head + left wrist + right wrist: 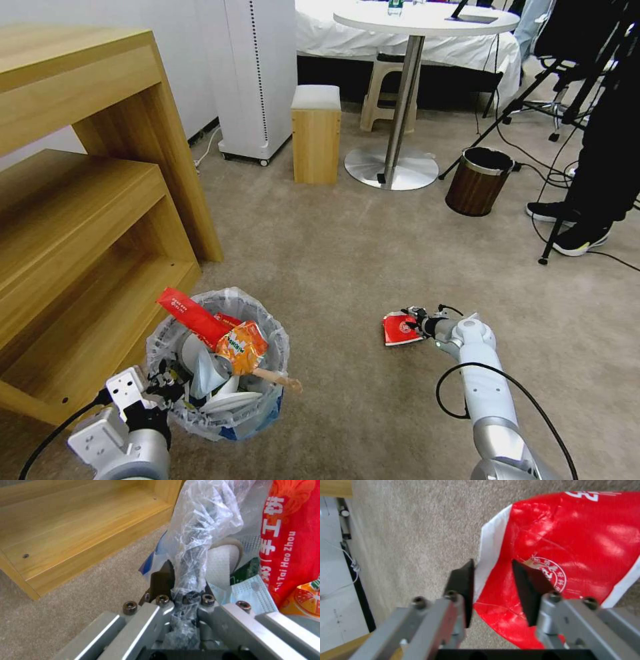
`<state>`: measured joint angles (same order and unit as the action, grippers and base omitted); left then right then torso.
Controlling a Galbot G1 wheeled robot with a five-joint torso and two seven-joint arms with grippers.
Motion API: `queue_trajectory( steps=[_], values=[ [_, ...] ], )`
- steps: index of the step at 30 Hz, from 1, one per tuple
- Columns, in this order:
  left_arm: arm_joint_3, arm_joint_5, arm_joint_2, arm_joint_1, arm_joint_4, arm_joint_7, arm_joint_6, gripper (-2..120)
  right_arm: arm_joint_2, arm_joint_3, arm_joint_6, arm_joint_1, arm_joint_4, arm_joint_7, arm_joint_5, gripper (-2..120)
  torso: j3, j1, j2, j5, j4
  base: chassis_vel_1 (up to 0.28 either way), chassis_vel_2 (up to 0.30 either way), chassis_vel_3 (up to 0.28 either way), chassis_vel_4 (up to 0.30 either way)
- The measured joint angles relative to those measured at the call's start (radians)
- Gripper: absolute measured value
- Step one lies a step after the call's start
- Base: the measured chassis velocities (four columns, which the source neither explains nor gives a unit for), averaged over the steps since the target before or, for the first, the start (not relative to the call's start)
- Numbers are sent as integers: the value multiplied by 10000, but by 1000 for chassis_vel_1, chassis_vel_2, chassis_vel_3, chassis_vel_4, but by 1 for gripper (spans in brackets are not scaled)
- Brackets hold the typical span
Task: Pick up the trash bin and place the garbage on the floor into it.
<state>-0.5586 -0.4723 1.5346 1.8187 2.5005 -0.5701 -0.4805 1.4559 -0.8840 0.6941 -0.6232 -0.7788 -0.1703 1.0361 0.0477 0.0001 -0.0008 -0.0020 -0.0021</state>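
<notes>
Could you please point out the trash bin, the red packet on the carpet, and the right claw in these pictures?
trash bin (263, 319): head view, on the bag-lined rim.
red packet (399, 329): head view, on its red face, lying on the carpet.
right claw (491, 580): right wrist view, midway between the fingertips straddling the packet's edge.

soft, even room light is showing almost no shadows, glare is streaking the red packet (573, 545), and close gripper parts are blurring.

Wooden shelf unit (87, 200) at left. White appliance (257, 77), wooden stool (315, 137), round pedestal table (423, 20) beyond. Brown metal-rimmed bin (479, 181) near table base.
</notes>
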Motion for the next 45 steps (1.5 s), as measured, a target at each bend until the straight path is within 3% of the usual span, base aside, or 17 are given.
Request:
queue_trajectory(
  steps=[4,16,20,23,24,28,32,34,35,36,37,39,40,41,43,45],
  values=[
    [2,-7,-3,-9,0,3,-1,1,-86,-23,-36,11,66,87,-87,8,0,0,0,0,0,0,0,0,0],
    [21,-15,-11,25,0,3,8,1,-134,-10,-67,-122,-37,105,-187,0,0,0,0,0,1,0,0,0,0],
    [13,-25,-28,40,0,4,8,1,-143,255,-35,-516,-831,117,-102,0,1,0,0,1,-1,0,0,0,0],
    [-3,-41,-36,40,0,3,8,1,-174,865,13,-1336,-2358,139,183,0,0,0,0,-1,-2,0,0,0,0],
    [-3,-41,-36,40,0,3,8,1,-174,865,13,-1336,-2358,139,183,0,0,0,0,-1,-2,0,0,0,0],
    [-49,-74,-42,6,-1,-12,8,1,-487,2061,226,-3090,-5941,33,842,0,0,0,0,-4,-2,0,0,0,0],
    [-58,-94,-48,-25,-2,-16,0,1,-760,2644,70,-3679,-7258,254,918,0,0,0,0,3,-2,0,0,0,0],
    [-108,-154,-86,-60,-3,-31,-23,1,-1368,3488,-577,-4155,-8597,983,766,0,0,0,0,-4,-2,0,0,0,0],
    [-142,-208,-112,-95,-5,-46,-54,1,-2147,4235,-1464,-4360,-9343,2103,218,0,0,0,0,7,0,0,0,0,0],
    [-142,-208,-112,-95,-5,-46,-54,1,-2147,4235,-1464,-4360,-9343,2103,218,0,0,0,0,7,0,0,0,0,0],
    [-149,-231,-117,-127,-5,-62,-68,1,-2665,4548,-1882,-4376,-9663,2722,52,0,0,0,0,3,0,0,0,0,0],
    [-84,-245,-92,-180,-6,-90,-86,1,-3989,5397,-3268,-4216,-10342,4634,-119,0,0,-1,0,-2,-3,0,0,0,0],
    [-42,-239,-80,-190,-15,-94,-88,1,-4249,5669,-3724,-4097,-10467,5484,-159,0,0,0,0,0,-3,0,0,0,0],
    [-42,-239,-80,-190,-15,-94,-88,1,-4249,5669,-3724,-4097,-10467,5484,-159,0,0,0,0,0,-3,0,0,0,0],
    [30,-215,-48,-230,-75,-99,-92,1,-4545,6375,-4607,-3761,-10527,7327,-181,0,0,0,0,-3,-1,0,0,0,0],
    [66,-195,-32,-250,-102,-100,-94,1,-4562,6624,-4862,-3634,-10467,7842,-182,0,0,-1,0,0,-1,0,0,0,0]
  ],
)
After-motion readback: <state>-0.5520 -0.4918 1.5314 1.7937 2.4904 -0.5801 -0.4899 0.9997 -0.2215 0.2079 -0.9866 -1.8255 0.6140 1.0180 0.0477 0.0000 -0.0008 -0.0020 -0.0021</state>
